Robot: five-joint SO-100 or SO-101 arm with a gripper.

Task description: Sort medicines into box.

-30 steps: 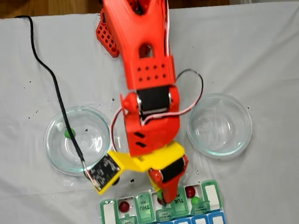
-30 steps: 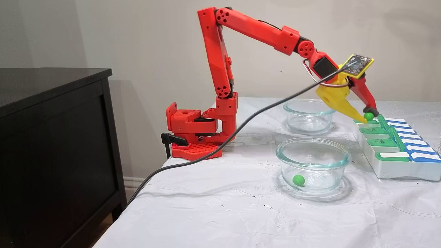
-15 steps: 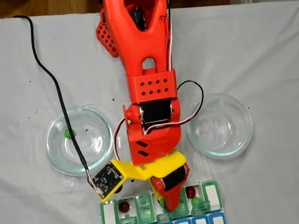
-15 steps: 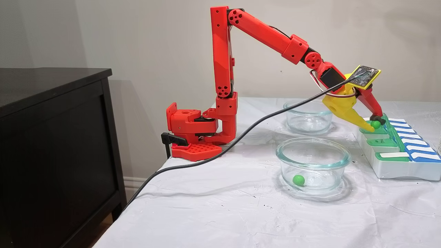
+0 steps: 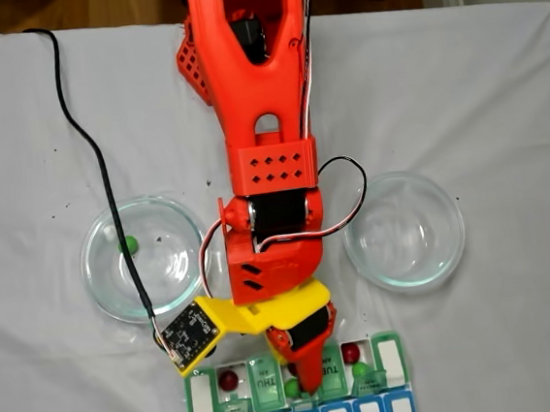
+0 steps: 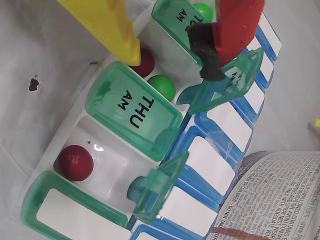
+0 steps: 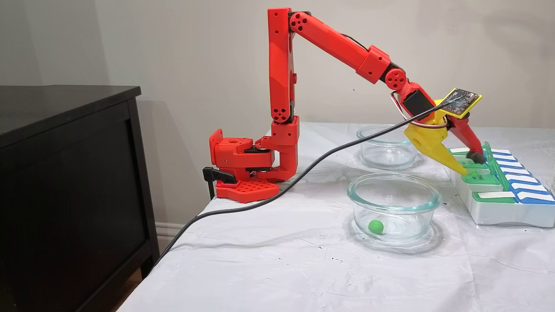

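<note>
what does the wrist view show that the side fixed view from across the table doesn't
Wrist view alone: a green ball and a dark red ball in one open compartment, another red ball beyond the closed THU AM lid, and printed paper.

Side view alone: the arm's base, two glass dishes, the nearer holding a green ball.

Both: the end effector, open, over the pill organizer.

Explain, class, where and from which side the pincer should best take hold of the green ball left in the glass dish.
Grip the green ball across its middle, coming straight down through the open top of the glass dish. It is round, so any pair of opposite sides serves, but the dish wall rings it and blocks a sideways approach. The ball would probably roll if nudged.
</note>
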